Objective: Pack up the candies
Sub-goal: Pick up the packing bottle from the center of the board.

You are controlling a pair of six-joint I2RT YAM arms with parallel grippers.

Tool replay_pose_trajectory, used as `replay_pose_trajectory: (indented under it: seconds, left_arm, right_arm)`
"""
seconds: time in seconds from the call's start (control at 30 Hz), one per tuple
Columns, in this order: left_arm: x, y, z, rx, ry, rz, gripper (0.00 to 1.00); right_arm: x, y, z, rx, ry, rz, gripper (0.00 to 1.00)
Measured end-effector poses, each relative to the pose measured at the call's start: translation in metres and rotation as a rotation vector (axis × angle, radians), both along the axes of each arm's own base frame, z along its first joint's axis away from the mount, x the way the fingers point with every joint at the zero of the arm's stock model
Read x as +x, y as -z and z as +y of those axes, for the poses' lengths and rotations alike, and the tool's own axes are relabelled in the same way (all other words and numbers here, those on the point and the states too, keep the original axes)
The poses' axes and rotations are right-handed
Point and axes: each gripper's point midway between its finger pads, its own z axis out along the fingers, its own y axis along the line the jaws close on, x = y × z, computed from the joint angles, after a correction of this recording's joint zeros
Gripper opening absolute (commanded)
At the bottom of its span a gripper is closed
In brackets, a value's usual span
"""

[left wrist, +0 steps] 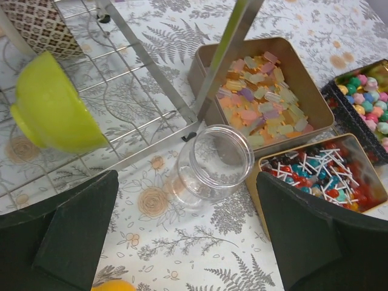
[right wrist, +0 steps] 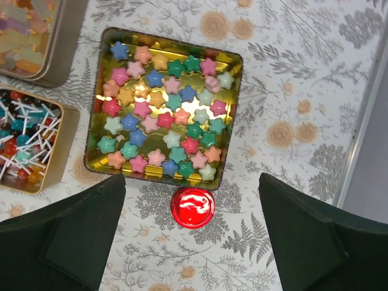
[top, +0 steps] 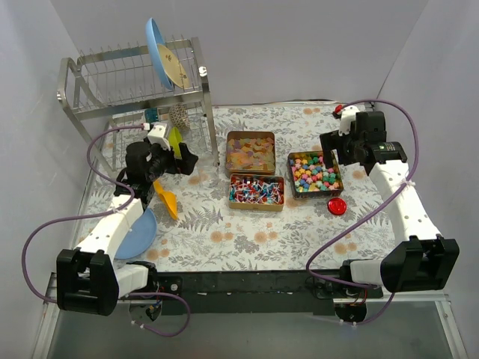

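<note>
Candies (top: 256,190) in three open tins (right wrist: 234,121) at mid-table: multicoloured stars (right wrist: 167,106) in the right tin, red-blue pieces on white sticks (left wrist: 321,176) in the near tin, pale orange-yellow flat pieces (left wrist: 267,97) in the far tin. One clear jar (left wrist: 209,163) standing upright, just beside the near tin. One red lid (right wrist: 192,207) just before the stars' tin. Further left, one green bowl (left wrist: 51,109), one orange scoop (top: 168,200), one dish rack (top: 207,120). Left gripper (top: 187,158) over the jar, jaws wide apart, holding nothing. Right gripper (top: 329,149) over the stars, equally wide, holding nothing.

Robotics lab cell staged as a kitchen: white panels (top: 299,52) box in a floral-clothed bench (top: 247,247), dish rack (top: 112,86) far left, left arm (top: 112,224) and right arm (top: 404,202) bolted at the near edge.
</note>
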Motion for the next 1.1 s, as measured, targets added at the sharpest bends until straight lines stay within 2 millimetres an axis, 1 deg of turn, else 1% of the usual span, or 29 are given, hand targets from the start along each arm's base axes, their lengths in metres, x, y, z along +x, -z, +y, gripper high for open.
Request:
replay_pose_trajectory:
  seconds: [0.1,0.23,0.33,0.4,0.53,0.6,0.63,0.7,0.73,0.87,0.9,0.97,1.1]
  left_arm:
    - [-0.003,0.002,-0.007,0.010,0.034,0.031,0.98]
    - [-0.004,-0.004,-0.009,0.032,0.052,0.054,0.98]
    - [-0.001,-0.010,-0.012,0.056,0.087,0.073,0.98]
    - [0.002,-0.016,-0.017,0.075,0.129,0.081,0.98]
    - [0.005,-0.020,-0.031,0.135,0.227,0.116,0.98]
    - [0.006,-0.021,-0.042,0.171,0.274,0.131,0.96]
    - [0.005,-0.021,-0.048,0.189,0.300,0.135,0.94]
    - [-0.004,-0.019,-0.057,0.228,0.352,0.135,0.81]
    - [-0.010,-0.017,-0.063,0.253,0.383,0.131,0.76]
    - [-0.029,-0.010,-0.085,0.357,0.495,0.091,0.64]
    - [-0.031,-0.007,-0.089,0.376,0.517,0.092,0.58]
    - [-0.030,0.000,-0.094,0.407,0.538,0.113,0.54]
    - [-0.009,0.018,-0.093,0.468,0.529,0.165,0.46]
  right_arm:
    - [-0.001,-0.001,0.012,0.007,-0.111,-0.005,0.98]
    - [-0.005,-0.007,0.033,0.043,-0.282,-0.017,0.98]
    - [0.001,-0.017,0.049,0.075,-0.364,-0.043,0.96]
    - [0.005,-0.020,0.056,0.092,-0.393,-0.049,0.94]
    - [0.006,-0.012,0.066,0.125,-0.428,-0.024,0.93]
    - [0.006,-0.008,0.069,0.135,-0.440,-0.010,0.93]
    - [0.006,-0.007,0.070,0.139,-0.443,-0.006,0.93]
    - [0.005,-0.007,0.072,0.144,-0.449,-0.005,0.93]
    - [0.005,-0.007,0.073,0.147,-0.452,-0.007,0.93]
    - [0.005,-0.005,0.076,0.157,-0.456,-0.008,0.93]
    - [0.005,-0.005,0.076,0.161,-0.458,-0.009,0.92]
    - [0.002,-0.002,0.077,0.167,-0.460,-0.003,0.93]
    - [-0.004,0.001,0.077,0.172,-0.461,0.002,0.93]
